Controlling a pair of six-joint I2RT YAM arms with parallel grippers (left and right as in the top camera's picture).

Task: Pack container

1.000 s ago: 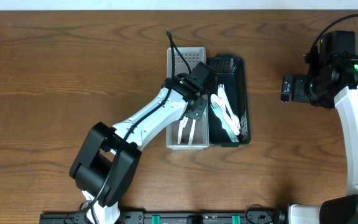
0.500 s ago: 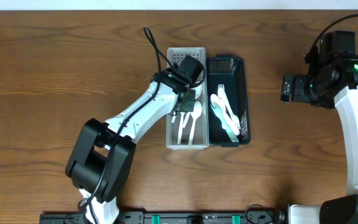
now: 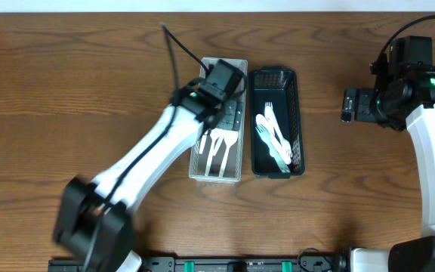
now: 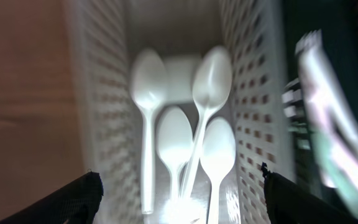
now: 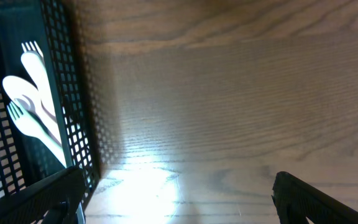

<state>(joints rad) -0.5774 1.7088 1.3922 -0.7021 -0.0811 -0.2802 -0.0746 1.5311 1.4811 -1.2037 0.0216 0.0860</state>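
A white perforated basket [image 3: 216, 178] holds several white plastic spoons [image 3: 219, 149], bowls toward the far end. To its right stands a black mesh basket [image 3: 299, 113] with white forks and spoons [image 3: 273, 136] in it. My left gripper [image 3: 229, 119] hovers over the white basket's far half, open, with nothing between its fingers. In the left wrist view the spoons [image 4: 188, 124] lie loose on the basket floor between the white walls [image 4: 247, 124], above my left gripper [image 4: 179, 208]. My right gripper [image 3: 349, 106] hangs open and empty over bare wood, right of the black basket [image 5: 55, 93].
The wooden table [image 3: 74, 91] stretches out on both sides of the baskets. The left arm's cable [image 3: 174, 47] loops above the white basket's far left corner. The right arm's white body [image 3: 433, 159] stands along the right edge.
My left gripper has opened and pulled back toward the white basket's far end, leaving a spoon lying among the others. The white basket has slid a little left. The right arm stayed still.
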